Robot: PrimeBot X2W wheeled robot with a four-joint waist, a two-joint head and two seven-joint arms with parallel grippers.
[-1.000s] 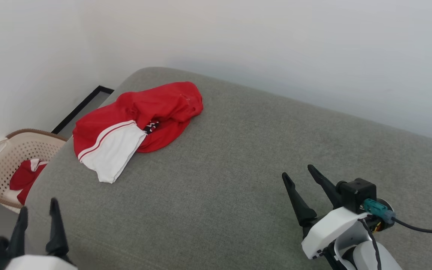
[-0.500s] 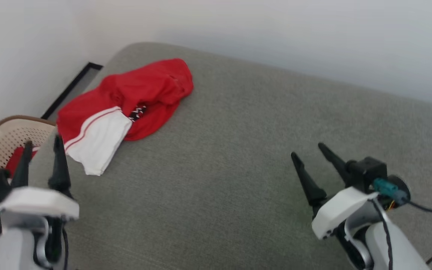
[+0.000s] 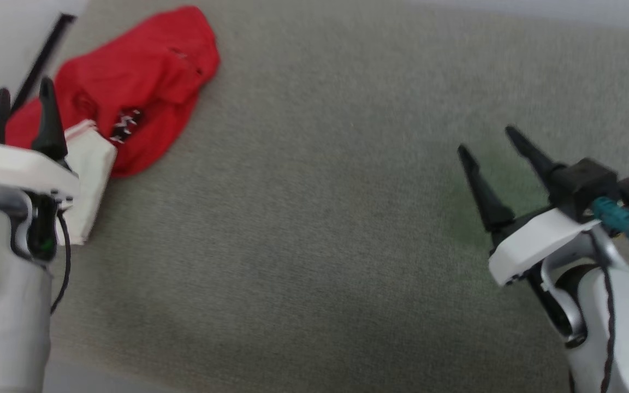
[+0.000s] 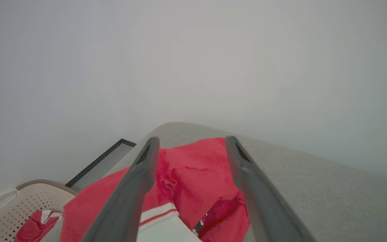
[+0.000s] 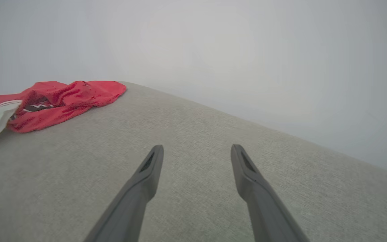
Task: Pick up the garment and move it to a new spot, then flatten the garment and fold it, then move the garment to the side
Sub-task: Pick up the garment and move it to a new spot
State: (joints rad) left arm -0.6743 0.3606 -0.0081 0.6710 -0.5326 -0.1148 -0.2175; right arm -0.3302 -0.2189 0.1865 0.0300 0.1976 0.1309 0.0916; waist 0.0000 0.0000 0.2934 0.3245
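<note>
The garment, a red shirt with a white sleeve and a bit of black-and-white lettering, lies crumpled at the far left of the grey cushion. My left gripper hovers open over its near left part, hiding part of the white sleeve. In the left wrist view the garment shows between the spread fingers of the left gripper, some way ahead. My right gripper is open above bare cushion at the right, far from the shirt. The right wrist view shows the garment at far left and the right gripper empty.
A beige perforated basket with red and white cloth inside stands off the cushion's left end. A white wall runs behind the cushion. A dark strip runs along the floor by the wall at the left.
The head camera has tilted down and the whole picture has shifted. The left arm has come up and forward over the garment's near edge. Both grippers stayed open.
</note>
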